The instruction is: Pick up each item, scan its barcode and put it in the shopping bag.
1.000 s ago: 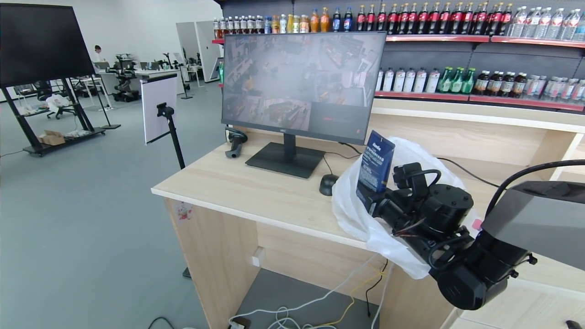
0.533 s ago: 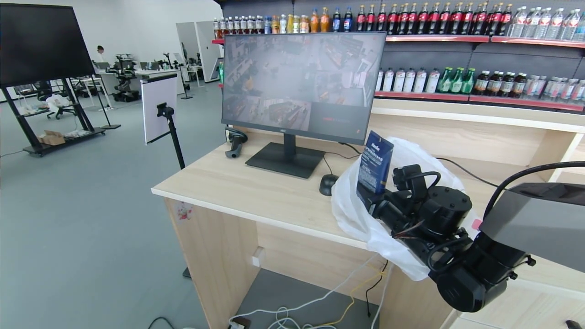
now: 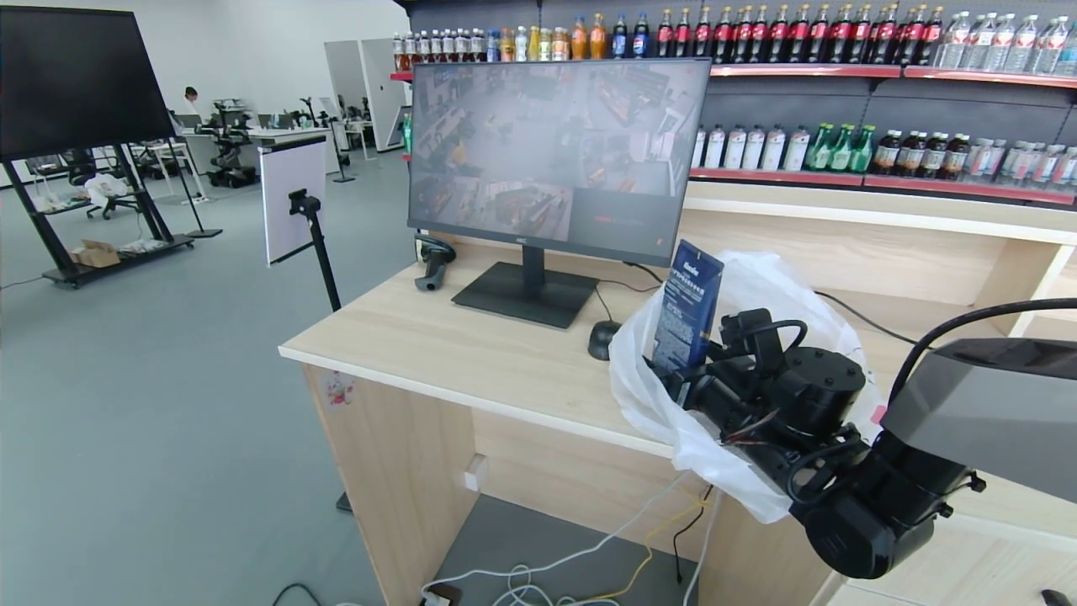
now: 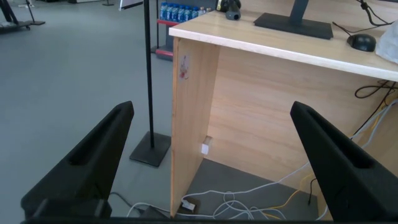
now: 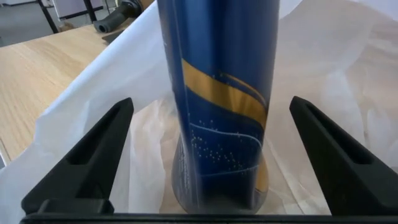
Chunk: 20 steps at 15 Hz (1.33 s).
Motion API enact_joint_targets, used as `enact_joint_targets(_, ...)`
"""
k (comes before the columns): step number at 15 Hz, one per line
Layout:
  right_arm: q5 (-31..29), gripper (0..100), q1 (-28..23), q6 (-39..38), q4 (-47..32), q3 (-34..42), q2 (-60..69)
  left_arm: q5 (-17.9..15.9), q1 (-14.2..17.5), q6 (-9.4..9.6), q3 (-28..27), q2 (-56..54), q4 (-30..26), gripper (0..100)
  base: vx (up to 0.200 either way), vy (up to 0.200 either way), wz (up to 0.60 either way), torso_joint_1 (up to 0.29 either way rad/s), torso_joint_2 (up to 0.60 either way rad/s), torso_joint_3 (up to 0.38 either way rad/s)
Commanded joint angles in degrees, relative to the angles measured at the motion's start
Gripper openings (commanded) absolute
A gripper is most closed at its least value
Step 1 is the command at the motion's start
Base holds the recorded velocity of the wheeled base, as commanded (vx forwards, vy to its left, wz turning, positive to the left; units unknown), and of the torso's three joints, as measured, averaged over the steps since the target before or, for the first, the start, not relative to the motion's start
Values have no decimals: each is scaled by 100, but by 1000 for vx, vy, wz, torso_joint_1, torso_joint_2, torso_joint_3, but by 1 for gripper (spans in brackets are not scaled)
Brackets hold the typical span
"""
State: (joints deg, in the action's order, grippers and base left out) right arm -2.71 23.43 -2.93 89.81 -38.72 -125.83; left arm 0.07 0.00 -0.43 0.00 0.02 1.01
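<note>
A tall blue pack with a gold stripe [image 3: 692, 305] stands upright in the mouth of the white plastic shopping bag [image 3: 656, 412] on the wooden desk. My right gripper [image 3: 677, 370] is inside the bag's opening at the pack's lower end. In the right wrist view the pack [image 5: 217, 106] rises between the two fingers [image 5: 93, 162], with bag plastic showing in the gap on each side, so the right gripper [image 5: 211, 124] is open. My left gripper [image 4: 211, 124] hangs open and empty, in front of the desk, above the height of its top. A black barcode scanner [image 3: 435, 261] stands at the desk's far left.
A monitor [image 3: 555, 156] on a black foot fills the middle of the desk [image 3: 471, 353], with a black mouse [image 3: 602, 339] close to the bag. Cables hang under the desk. A black stand with a white board [image 3: 313, 244] stands on the floor to the left. Bottle shelves line the back wall.
My right gripper has sunk a little into the bag and the blue pack has tilted slightly, its lower end moving left. The left arm's motion cannot be judged.
</note>
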Motion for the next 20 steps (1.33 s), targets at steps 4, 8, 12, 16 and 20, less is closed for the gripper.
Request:
enact_joint_targets(4,-2,100,-40,-6,19,286,287,1,-9,-1,0,-2,-5,100,0,0,0,0,0,0)
enact_joint_targets(8,-2,100,-23,3,19,497,612,1,0,-1,0,-2,-5,100,0,0,0,0,0,0)
enact_joint_targets(12,-2,100,-23,11,19,804,964,1,0,-1,0,-2,-5,100,0,0,0,0,0,0)
enact_joint_targets(16,-2,100,-49,11,19,1297,1500,1,0,-1,0,-2,-13,100,0,0,0,0,0,0)
enact_joint_targets(20,-2,100,-102,11,19,1543,1966,1,0,-1,0,-2,-13,100,0,0,0,0,0,0)
